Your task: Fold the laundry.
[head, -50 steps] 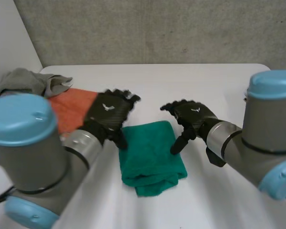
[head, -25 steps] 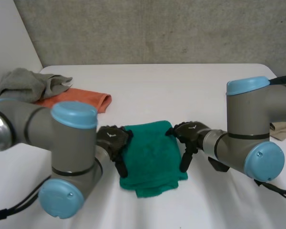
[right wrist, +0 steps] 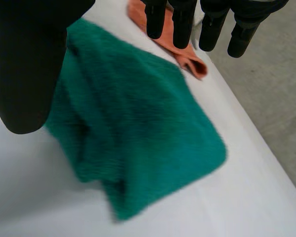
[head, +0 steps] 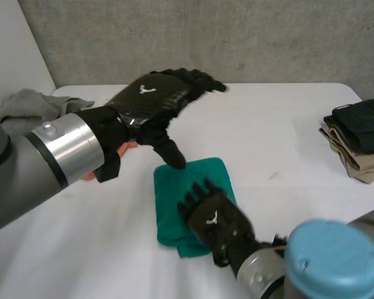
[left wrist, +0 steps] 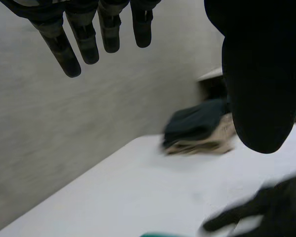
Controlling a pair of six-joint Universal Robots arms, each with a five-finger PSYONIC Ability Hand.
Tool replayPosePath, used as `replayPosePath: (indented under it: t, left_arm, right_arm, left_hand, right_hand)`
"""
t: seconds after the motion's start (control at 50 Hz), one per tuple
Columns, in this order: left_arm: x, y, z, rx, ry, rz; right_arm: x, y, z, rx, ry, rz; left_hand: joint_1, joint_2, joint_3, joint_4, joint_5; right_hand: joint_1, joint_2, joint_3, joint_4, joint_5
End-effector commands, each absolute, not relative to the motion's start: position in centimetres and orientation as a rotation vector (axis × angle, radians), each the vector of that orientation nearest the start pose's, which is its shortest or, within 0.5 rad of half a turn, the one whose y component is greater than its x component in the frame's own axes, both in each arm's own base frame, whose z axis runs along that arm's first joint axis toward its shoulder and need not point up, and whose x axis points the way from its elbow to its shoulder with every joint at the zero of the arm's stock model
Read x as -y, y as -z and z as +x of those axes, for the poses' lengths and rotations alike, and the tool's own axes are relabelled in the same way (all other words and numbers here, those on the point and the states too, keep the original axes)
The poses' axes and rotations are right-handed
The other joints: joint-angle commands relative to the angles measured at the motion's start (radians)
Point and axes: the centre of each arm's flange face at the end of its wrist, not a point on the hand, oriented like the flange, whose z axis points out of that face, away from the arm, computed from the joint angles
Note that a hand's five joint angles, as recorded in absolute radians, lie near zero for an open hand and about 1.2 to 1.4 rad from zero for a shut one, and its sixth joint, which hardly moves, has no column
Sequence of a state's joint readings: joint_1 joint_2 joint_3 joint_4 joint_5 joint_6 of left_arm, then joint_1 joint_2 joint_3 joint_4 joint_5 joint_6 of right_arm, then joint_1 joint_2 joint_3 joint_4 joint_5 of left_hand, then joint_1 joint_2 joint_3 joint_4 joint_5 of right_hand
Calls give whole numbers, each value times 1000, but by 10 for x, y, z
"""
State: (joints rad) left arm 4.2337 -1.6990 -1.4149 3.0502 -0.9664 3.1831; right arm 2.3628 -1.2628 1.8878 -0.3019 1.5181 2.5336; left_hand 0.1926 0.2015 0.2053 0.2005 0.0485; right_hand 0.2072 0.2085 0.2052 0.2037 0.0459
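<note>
Right hand (head: 213, 219) spread, empty, over the folded green terry towel (head: 169, 208): likely soft, light, floppy, so pinch an edge. Left hand (head: 153, 103) wide, empty.

On the table (head: 274, 118), a folded towel (head: 174, 199) lies at the centre of the frame. The right hand (head: 215, 221) is over its near part, at lower centre, and the left hand (head: 153, 103) is behind it, above centre. A crumpled garment (head: 25, 106) sits at the left edge. A flat cloth (right wrist: 185, 57) lies between the garment and the towel. A stack of folded clothes (head: 358, 137) lies at the right edge, well apart from the towel.
</note>
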Motion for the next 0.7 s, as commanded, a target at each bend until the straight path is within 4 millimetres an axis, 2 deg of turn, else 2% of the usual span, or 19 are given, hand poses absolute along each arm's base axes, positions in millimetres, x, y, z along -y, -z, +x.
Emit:
replayPosePath:
  t: [0.02, 0.18, 0.38, 0.44, 0.46, 0.54, 0.56, 0.58, 0.6, 0.7]
  left_arm:
    - [165, -307, -319, 1470, -1316, -1071]
    - [154, -305, -323, 1469, -1340, -1090]
    - [154, -305, -323, 1481, -1387, -1084]
    - [155, -303, -322, 1488, -1389, -1081]
    - [156, -303, -322, 1491, -1390, -1079]
    - [157, -303, -321, 1499, -1396, -1070]
    - [157, -304, -321, 1498, -1398, -1071]
    - [157, -304, -320, 1499, -1401, -1069]
    - [157, -304, -320, 1499, -1401, -1069]
    - [160, -311, -319, 1479, -1434, -1065]
  right_arm:
    - [133, -116, 324, -1860, 1832, -1554]
    - [159, -101, 333, -1869, 1925, -1496]
    - [171, -105, 343, -1825, 1980, -1442]
    - [176, -101, 346, -1826, 1972, -1428]
    - [177, -101, 347, -1822, 1972, -1428]
    - [184, -104, 349, -1816, 1979, -1399]
    - [187, -109, 350, -1801, 1993, -1372]
    - [189, -113, 351, -1790, 2002, -1354]
    - [192, -117, 351, -1782, 2010, -1335]
    - [213, -148, 354, -1725, 2082, -1199]
  left_hand:
    - [-18, -27, -31, -26, -48]
    - [-18, -27, -31, -26, -48]
    - [-18, -27, -31, -26, -48]
    - [-18, -27, -31, -26, -48]
    - [-18, -27, -31, -26, -48]
    - [-18, -27, -31, -26, -48]
    - [-18, -27, -31, -26, -48]
    - [-18, -27, -31, -26, -48]
    - [-18, -27, -31, -26, -48]
    - [-18, -27, -31, -26, -48]
  right_hand:
    - [-33, -34, -31, -29, -46]
    - [-33, -34, -31, -29, -46]
    - [-33, -34, -31, -29, -46]
    - [50, 48, 52, 53, 36]
    - [91, 89, 93, 94, 77]
    - [633, 631, 635, 636, 620]
    - [965, 964, 967, 969, 952]
    - [1126, 1124, 1128, 1129, 1113]
    - [1188, 1187, 1190, 1192, 1175]
    - [1189, 1188, 1191, 1193, 1176]
